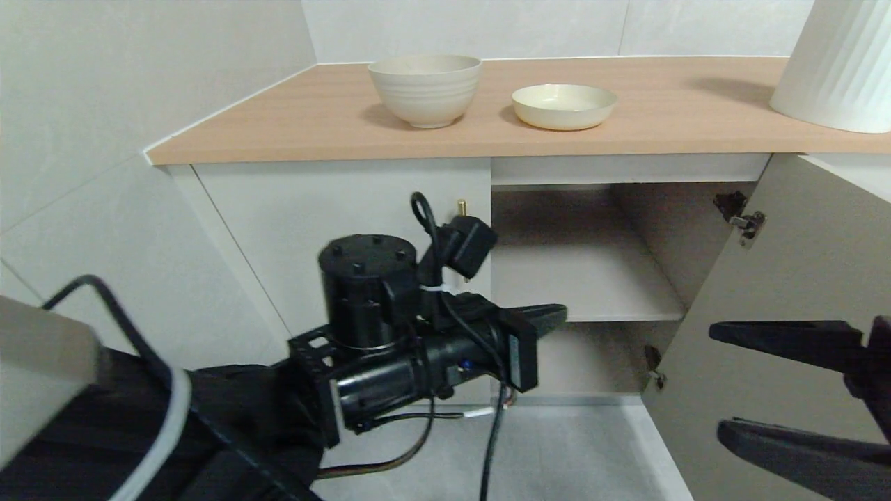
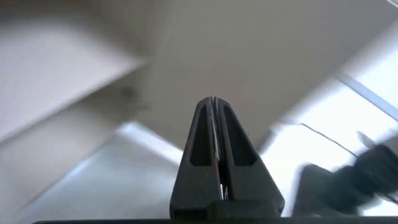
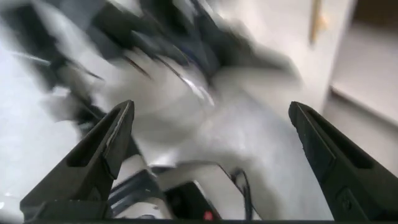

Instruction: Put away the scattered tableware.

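Observation:
A deep cream bowl [image 1: 425,89] and a shallow cream dish [image 1: 564,106] stand side by side on the wooden countertop [image 1: 278,129]. Below them the cabinet's right door [image 1: 786,292] hangs open, showing a bare shelf [image 1: 578,278]. My left gripper [image 1: 553,316] is low in front of the cabinet, its tip at the opening's lower left, and its fingers [image 2: 213,134] are pressed together with nothing between them. My right gripper [image 1: 717,379] is at the lower right in front of the open door, its two fingers [image 3: 102,152] spread wide and holding nothing.
A tall white ribbed container [image 1: 842,62] stands at the countertop's right end. The left cabinet door [image 1: 348,209] is closed, with a slim brass bar handle. Tiled walls close in the left and the back. Grey floor [image 1: 578,452] lies below the cabinet.

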